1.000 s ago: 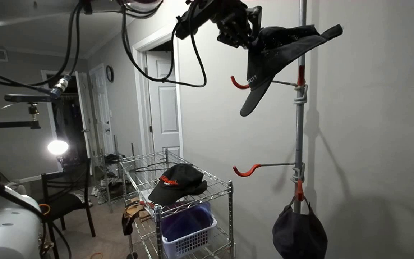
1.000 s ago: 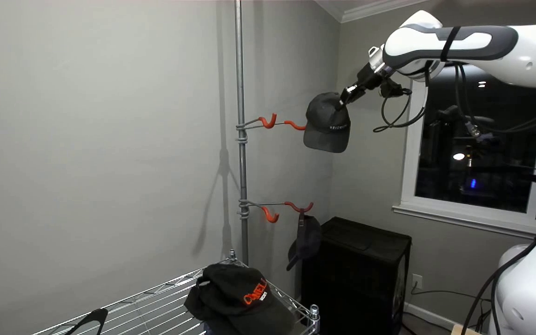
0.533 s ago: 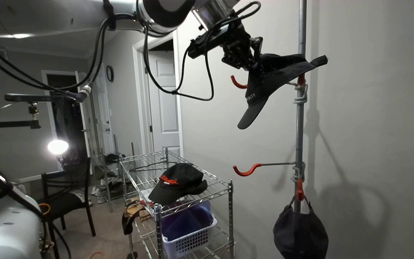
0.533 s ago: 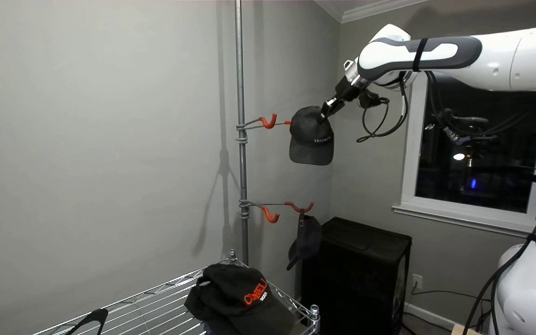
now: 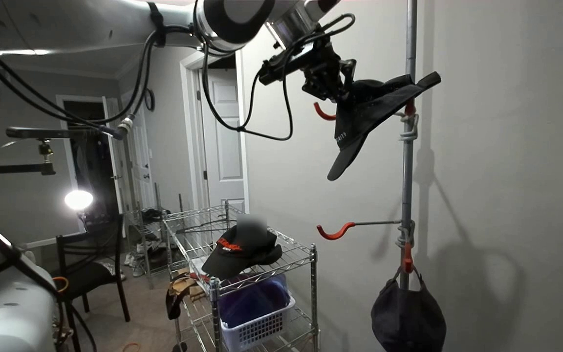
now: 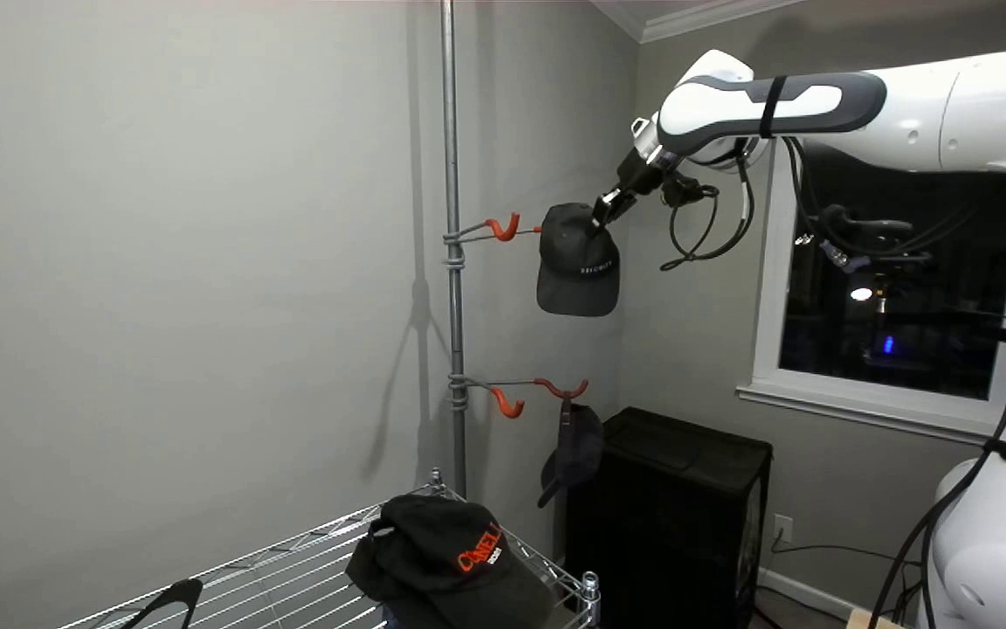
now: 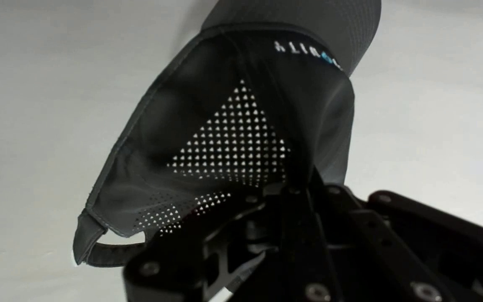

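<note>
My gripper is shut on the crown of a dark grey cap and holds it in the air by the upper hooks. The gripper and cap also show in an exterior view. The cap hangs tilted, brim down, strap end up towards the pole. It hides most of one upper red hook; the other upper hook is in plain view. In the wrist view the gripper pinches the fabric of the cap, with white lettering, perforations and open back strap showing. Contact with a hook cannot be told.
A grey vertical pole carries lower red hooks. A dark cap hangs from one of them. A black cap with orange lettering lies on a wire rack. A black box stands behind.
The gripper has carried the cap downward and closer to the pole. The cap now covers more of one upper hook. The grip has stayed shut, and the motion has slowed in the last half second.
</note>
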